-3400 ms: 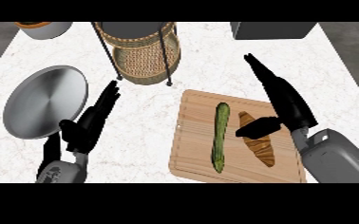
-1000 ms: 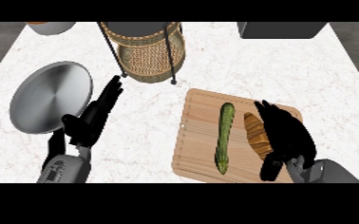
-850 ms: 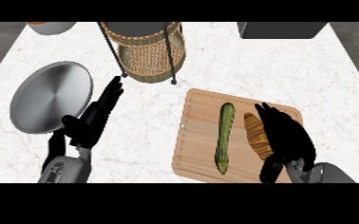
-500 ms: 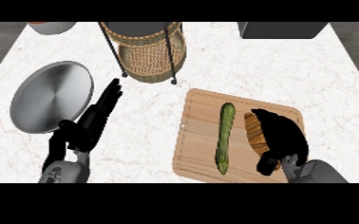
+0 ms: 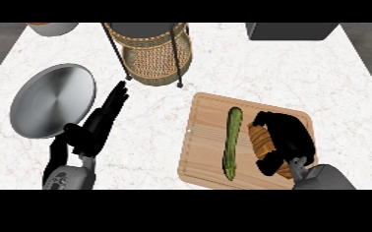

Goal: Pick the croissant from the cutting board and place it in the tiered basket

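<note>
The white counter (image 5: 291, 73) carries a wooden cutting board (image 5: 207, 142) at near right, a round metal plate (image 5: 52, 101) at left, and a wire-framed wicker tiered basket (image 5: 151, 54) at far centre; nothing can be seen in its lower basket. On the board lie a green cucumber (image 5: 232, 142) and, just right of it, the croissant (image 5: 259, 141). The right hand (image 5: 291, 137) curls over the croissant, grasping it. The left hand (image 5: 98, 125) rests beside the plate, fingers straight.
</note>
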Available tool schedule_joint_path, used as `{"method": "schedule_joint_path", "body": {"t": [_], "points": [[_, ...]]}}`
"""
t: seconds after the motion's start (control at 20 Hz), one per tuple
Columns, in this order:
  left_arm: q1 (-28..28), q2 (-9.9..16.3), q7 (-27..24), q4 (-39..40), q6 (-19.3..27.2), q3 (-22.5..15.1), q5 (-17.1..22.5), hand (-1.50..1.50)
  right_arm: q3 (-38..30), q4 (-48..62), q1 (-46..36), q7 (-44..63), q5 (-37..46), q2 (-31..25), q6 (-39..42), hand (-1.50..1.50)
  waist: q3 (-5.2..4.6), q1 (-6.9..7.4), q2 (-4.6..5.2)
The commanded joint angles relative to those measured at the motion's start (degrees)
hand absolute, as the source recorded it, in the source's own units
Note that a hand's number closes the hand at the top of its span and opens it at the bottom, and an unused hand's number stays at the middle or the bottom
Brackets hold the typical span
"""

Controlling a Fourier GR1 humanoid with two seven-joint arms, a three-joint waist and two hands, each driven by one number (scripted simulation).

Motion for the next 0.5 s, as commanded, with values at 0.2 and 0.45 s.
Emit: {"method": "schedule_joint_path", "body": {"t": [0.2,0.45], "points": [[-0.25,1.94,-1.54,1.52,-4.43,3.86,0.61,0.0,-5.65,-0.77,-0.43,-2.85,4.98,3.1,3.85,1.5,0.16,0.01,0.16],[2.33,0.23,1.83,-3.34,-2.77,1.0,-0.42,0.0,-15.81,11.11,-8.56,-5.18,3.92,-1.03,2.01,1.5,0.2,0.72,0.19]]}}
